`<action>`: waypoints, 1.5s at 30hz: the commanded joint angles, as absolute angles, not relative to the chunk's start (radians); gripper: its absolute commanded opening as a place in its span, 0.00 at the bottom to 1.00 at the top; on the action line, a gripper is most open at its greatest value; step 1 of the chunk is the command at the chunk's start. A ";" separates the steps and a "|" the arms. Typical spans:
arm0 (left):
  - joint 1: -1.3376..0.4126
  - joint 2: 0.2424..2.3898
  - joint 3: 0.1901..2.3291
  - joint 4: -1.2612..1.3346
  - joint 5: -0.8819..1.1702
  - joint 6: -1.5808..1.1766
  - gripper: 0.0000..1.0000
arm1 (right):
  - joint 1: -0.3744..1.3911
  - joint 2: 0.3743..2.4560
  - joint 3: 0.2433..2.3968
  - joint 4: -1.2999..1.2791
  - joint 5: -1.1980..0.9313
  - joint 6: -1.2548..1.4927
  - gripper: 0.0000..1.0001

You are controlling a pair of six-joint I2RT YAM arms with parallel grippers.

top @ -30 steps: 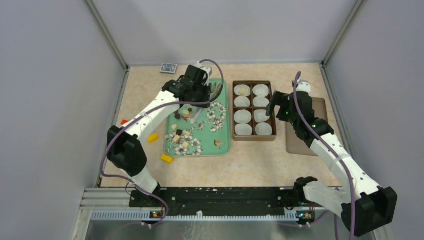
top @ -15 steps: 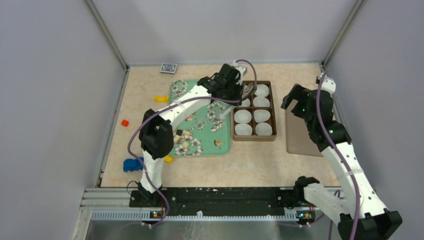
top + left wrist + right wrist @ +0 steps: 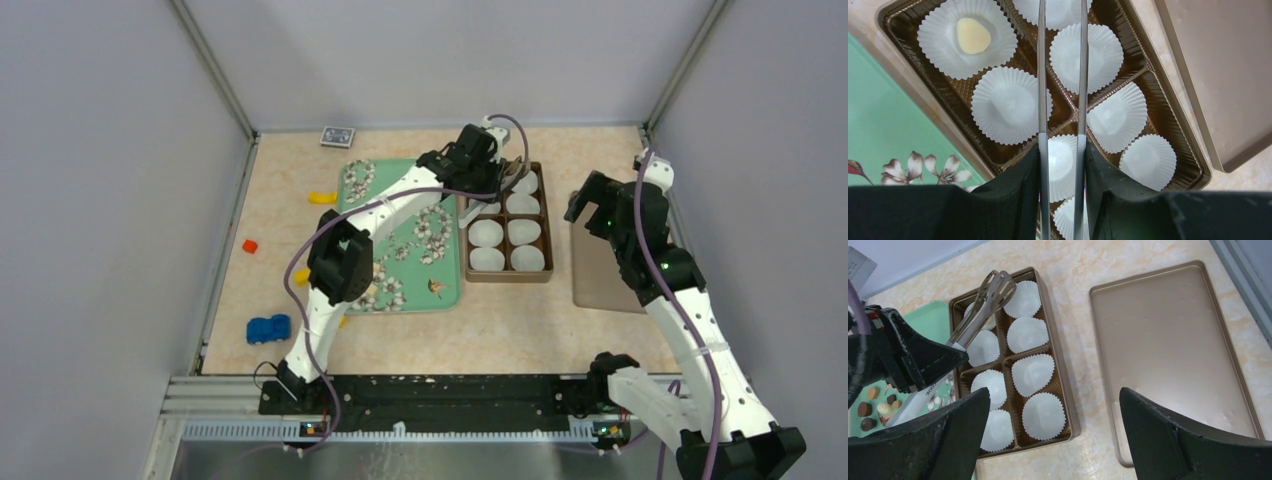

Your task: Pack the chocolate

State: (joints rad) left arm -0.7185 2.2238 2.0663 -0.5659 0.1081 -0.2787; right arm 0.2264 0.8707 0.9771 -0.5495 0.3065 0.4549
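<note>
My left gripper (image 3: 485,172) (image 3: 1062,150) is shut on a pair of metal tongs (image 3: 1042,75) (image 3: 983,305) and hangs over the far end of the brown chocolate box (image 3: 508,278) (image 3: 1193,165). The box holds several white paper cups. One far-left cup holds a cream chocolate (image 3: 973,36). The tong tips reach over the far cups; I cannot tell whether they carry anything. More chocolates (image 3: 868,402) lie on the green flower tray (image 3: 385,175), partly hidden by my left arm. My right gripper (image 3: 585,205) (image 3: 1054,395) is open and empty, raised right of the box.
The box's tan lid (image 3: 600,275) (image 3: 1168,355) lies flat right of the box, under my right arm. Left of the tray sit a blue toy car (image 3: 268,328), a red block (image 3: 249,245) and yellow blocks (image 3: 321,197). A small card pack (image 3: 337,136) lies at the back.
My left arm swung right with the tongs, from over the green tray to over the box's far cups. My right gripper drew back right, off the box, and now holds still.
</note>
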 commanded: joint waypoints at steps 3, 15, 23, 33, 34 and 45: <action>-0.727 2.250 2.136 -0.497 0.095 -0.276 0.20 | 0.225 0.872 1.022 -0.548 0.316 0.436 0.99; -0.727 2.270 2.146 -0.490 0.104 -0.285 0.28 | 0.225 0.871 1.009 -0.546 0.305 0.440 0.99; -0.728 2.276 2.152 -0.491 0.104 -0.285 0.35 | 0.224 0.870 1.007 -0.550 0.308 0.438 0.99; -0.729 2.278 2.151 -0.494 0.109 -0.291 0.40 | 0.224 0.859 1.002 -0.557 0.304 0.439 0.99; -0.728 2.278 2.149 -0.494 0.108 -0.291 0.40 | 0.225 0.860 1.001 -0.557 0.304 0.440 0.99; -0.729 2.281 2.149 -0.491 0.103 -0.291 0.44 | 0.224 0.856 1.003 -0.559 0.303 0.439 0.99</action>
